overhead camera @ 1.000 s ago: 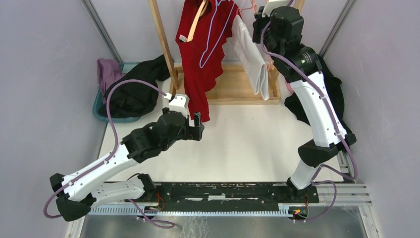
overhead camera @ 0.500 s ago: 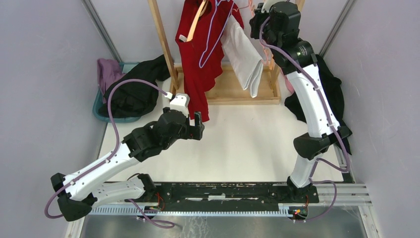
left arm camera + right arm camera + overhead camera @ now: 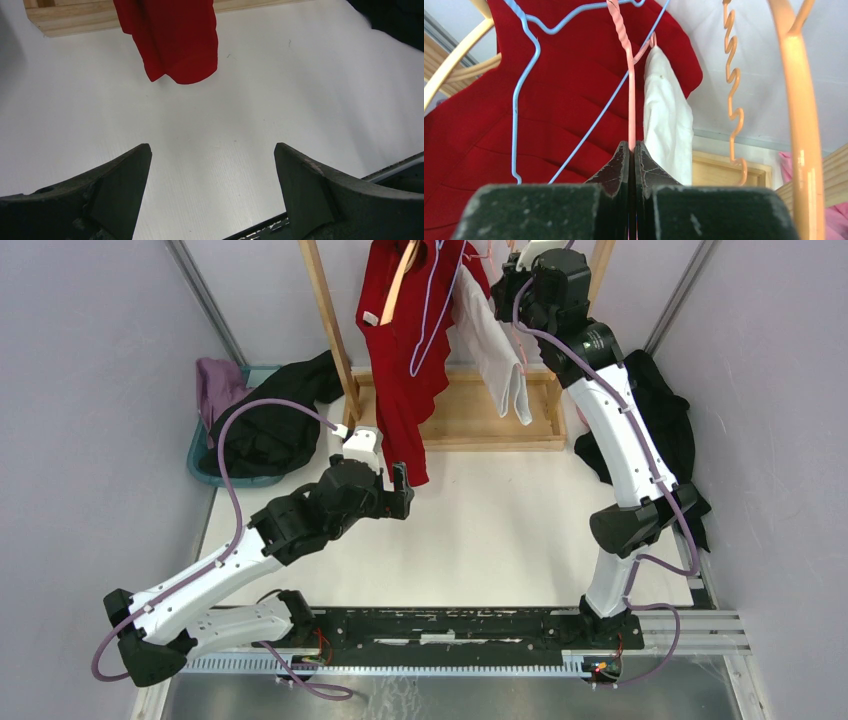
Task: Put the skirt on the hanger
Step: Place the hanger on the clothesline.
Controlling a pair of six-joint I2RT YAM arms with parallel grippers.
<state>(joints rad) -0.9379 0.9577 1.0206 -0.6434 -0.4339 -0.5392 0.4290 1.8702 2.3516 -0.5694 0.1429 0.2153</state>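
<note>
Evidently the right gripper (image 3: 631, 150) was pinched shut on the pink hanger (image 3: 629, 100), whose neck rose straight up from its fingertips. The white skirt (image 3: 667, 120) hung from the hanger just right of that neck, up at the rack. The left gripper (image 3: 212, 165), jaws wide and empty, hovered low over the table (image 3: 300, 90), well apart from the skirt, leaving the right arm far nearer.

Bright, even light, soft shadows, little glare
</note>
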